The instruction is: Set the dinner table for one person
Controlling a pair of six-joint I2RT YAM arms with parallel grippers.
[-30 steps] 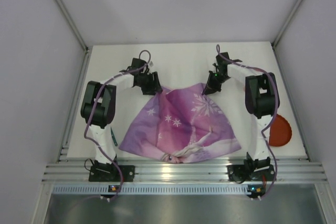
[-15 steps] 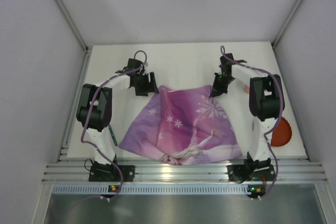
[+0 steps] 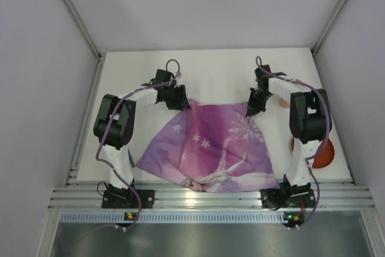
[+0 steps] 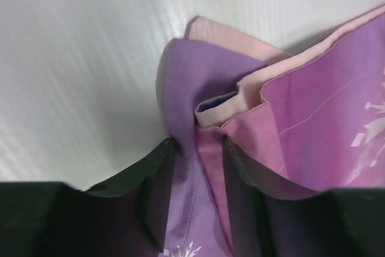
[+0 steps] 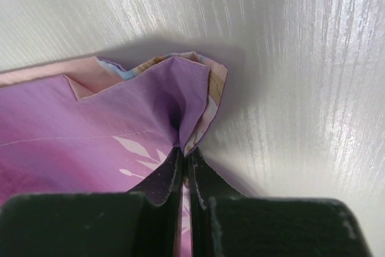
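The left gripper (image 4: 198, 148) is closing on one upper corner and the right gripper (image 5: 184, 154) clenches the other upper corner of the placemat (image 3: 210, 142), which lies rumpled mid-frame on the surface (image 3: 210, 70). Spreading it looks unfinished, and nothing is set on it yet.

The white dinner table (image 3: 210, 64) carries a purple snowflake placemat (image 3: 210, 148). Its far corners sit at the left claw (image 3: 182, 103) and the right claw (image 3: 251, 109), and the cloth spreads back from them toward the near edge. A round red-orange thing (image 3: 323, 156) lies on the near side of the right claw, out to its right.
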